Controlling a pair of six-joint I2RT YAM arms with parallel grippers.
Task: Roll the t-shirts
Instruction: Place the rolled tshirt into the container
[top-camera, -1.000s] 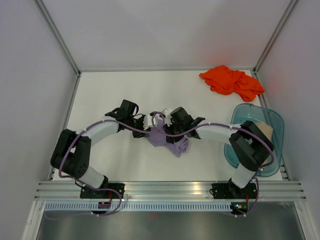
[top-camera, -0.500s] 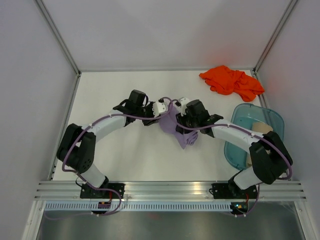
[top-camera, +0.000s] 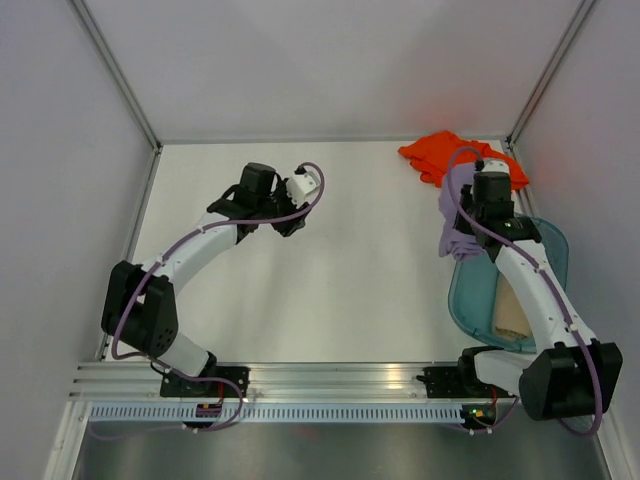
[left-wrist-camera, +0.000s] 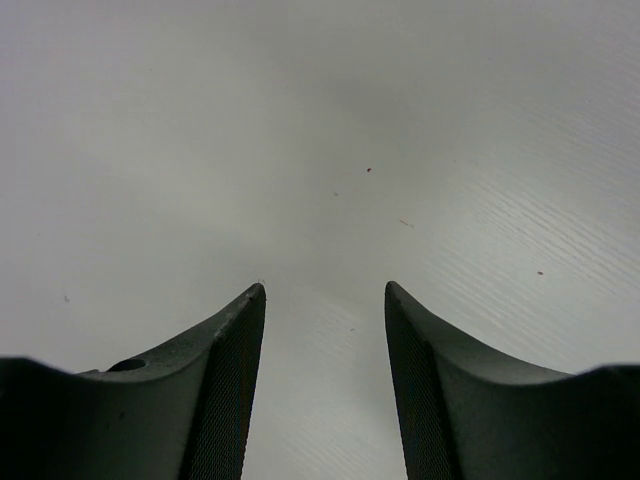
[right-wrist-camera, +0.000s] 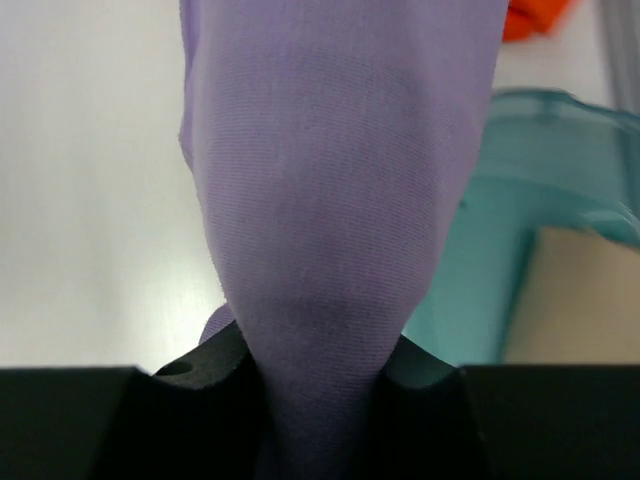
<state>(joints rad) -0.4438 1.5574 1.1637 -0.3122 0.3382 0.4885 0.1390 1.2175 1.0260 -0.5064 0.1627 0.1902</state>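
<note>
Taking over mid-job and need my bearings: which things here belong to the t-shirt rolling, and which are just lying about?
Job:
lavender t-shirt, clamped in the right fingers
tan t-shirt, inside the teal tub
orange t-shirt, far right corner

Lying about:
teal tub

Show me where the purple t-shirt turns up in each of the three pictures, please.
Top external: the purple t-shirt hangs at the right side, bunched up, by the left rim of the teal tub.
Left wrist: not in it.
Right wrist: it fills the middle of the picture, from the bottom edge to the top.
Shared landmark: the teal tub, just right of the shirt in both views that show it.
</note>
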